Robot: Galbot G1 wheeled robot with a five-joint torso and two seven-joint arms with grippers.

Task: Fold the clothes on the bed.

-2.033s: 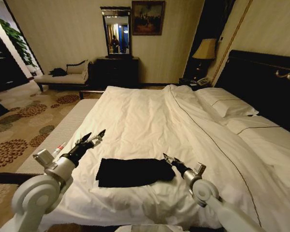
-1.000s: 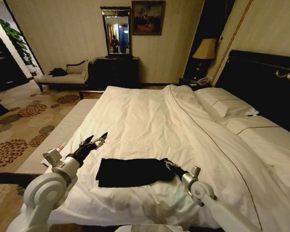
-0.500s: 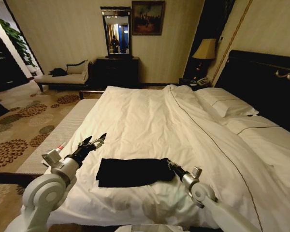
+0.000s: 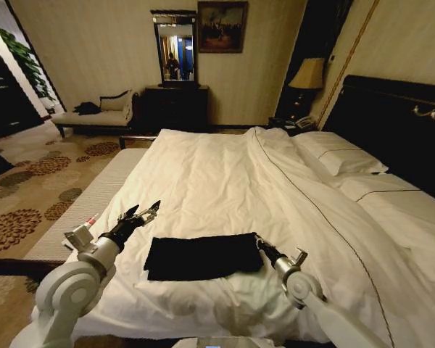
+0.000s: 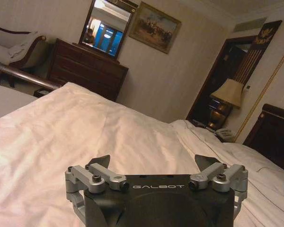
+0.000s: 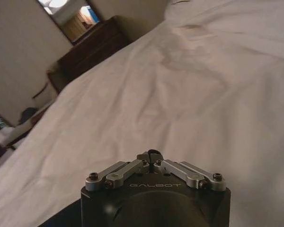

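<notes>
Head view is showing the right gripper point(image 4: 260, 241) lying low at the right edge of the black T-shirt point(image 4: 202, 257), its fingers drawn together with cloth pinched between them. Off the shirt's left side, the left gripper point(image 4: 142, 212) is hovering above the duvet with its fingers spread wide. That folded shirt is sitting near the foot of the bed point(image 4: 225, 174), well apart from the white pillows point(image 4: 338, 156).
</notes>
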